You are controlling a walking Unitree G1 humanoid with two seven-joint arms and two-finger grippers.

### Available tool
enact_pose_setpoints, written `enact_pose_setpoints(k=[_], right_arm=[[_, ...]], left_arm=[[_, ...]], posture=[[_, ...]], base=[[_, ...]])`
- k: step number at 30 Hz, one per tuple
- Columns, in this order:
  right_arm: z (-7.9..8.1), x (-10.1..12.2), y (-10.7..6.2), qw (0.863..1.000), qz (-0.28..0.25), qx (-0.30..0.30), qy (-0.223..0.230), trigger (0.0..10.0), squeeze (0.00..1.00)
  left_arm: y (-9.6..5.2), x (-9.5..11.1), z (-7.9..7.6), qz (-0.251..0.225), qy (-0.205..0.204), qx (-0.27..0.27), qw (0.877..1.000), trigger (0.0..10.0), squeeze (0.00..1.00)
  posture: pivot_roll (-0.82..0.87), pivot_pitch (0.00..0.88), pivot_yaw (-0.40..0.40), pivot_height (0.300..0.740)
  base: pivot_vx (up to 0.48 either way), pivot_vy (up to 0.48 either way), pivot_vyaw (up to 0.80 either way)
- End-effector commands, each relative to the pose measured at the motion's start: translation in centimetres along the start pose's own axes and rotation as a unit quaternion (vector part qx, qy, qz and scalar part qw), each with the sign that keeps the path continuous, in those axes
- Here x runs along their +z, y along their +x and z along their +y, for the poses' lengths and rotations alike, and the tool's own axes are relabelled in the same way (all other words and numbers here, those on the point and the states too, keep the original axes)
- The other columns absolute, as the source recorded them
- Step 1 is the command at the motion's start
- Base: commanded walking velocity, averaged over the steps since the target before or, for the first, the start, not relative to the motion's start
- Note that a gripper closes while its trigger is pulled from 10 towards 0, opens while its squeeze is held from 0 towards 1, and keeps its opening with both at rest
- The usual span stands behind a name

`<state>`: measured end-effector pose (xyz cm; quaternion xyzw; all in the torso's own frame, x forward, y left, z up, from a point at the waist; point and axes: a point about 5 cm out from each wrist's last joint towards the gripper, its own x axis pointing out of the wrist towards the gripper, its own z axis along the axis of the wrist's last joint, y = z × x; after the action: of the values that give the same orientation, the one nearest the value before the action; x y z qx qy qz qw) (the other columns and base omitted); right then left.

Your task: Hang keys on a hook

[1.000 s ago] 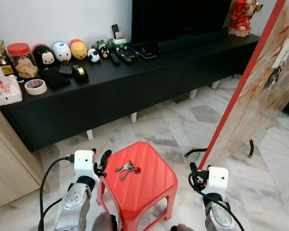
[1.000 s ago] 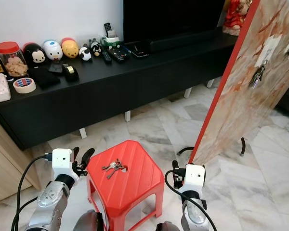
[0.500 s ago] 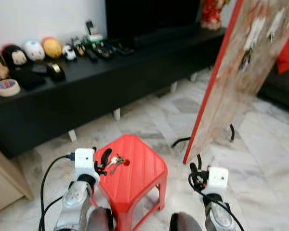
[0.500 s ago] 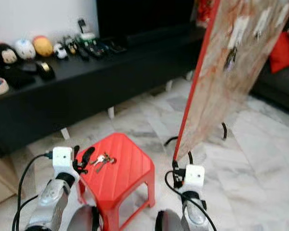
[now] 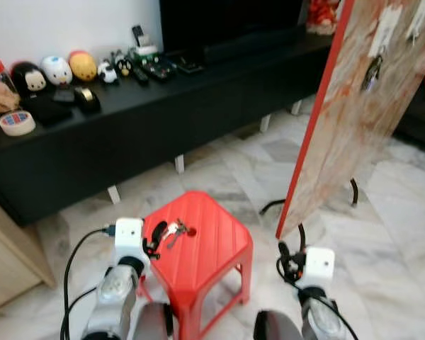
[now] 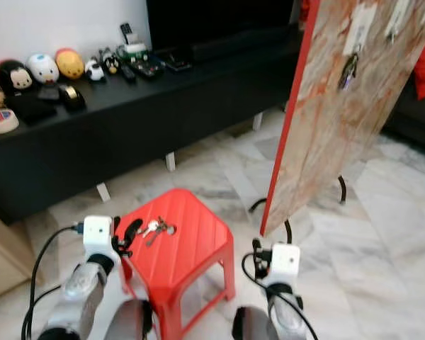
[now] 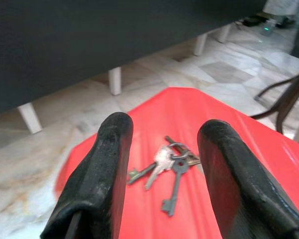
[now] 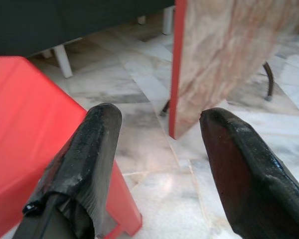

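Lying on the red plastic stool (image 5: 202, 244), the small bunch of silver metal keys (image 7: 170, 163) sits just ahead of the left gripper (image 7: 162, 174), its jaws spread empty. The right gripper (image 8: 159, 169), also spread, hangs farther off beside the stool.

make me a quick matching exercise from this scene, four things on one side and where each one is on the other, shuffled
Things:
1. bunch of keys
2. tape roll
3. left gripper
4. hanging keys

Places:
A. on the marbled board
B. at the stool's left edge, open toward the keys
C. on top of the red stool
D. on the black cabinet

Pairs: 1-C, 2-D, 3-B, 4-A
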<state>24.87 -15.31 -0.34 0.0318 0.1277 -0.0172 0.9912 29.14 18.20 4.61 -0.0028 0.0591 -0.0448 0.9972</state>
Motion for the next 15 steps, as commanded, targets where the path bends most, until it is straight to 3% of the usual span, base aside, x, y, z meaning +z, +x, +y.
enact_pose_setpoints(k=[1,15], right_arm=[[-0.35,-0.02,0.01,1.000,0.000,-0.004,-0.002,10.0,0.00],[-0.31,-0.28,-0.06,1.000,0.007,-0.002,-0.001,10.0,0.00]], left_arm=[[0.30,0.14,-0.30,0.002,0.013,-0.007,1.000,10.0,0.00],[0.44,0.21,-0.41,0.001,0.022,-0.009,1.000,10.0,0.00]], posture=[[0.02,0.026,-0.089,0.600],[0.02,0.027,-0.088,0.600]], base=[[0.000,0.000,0.00],[0.000,0.000,0.00]])
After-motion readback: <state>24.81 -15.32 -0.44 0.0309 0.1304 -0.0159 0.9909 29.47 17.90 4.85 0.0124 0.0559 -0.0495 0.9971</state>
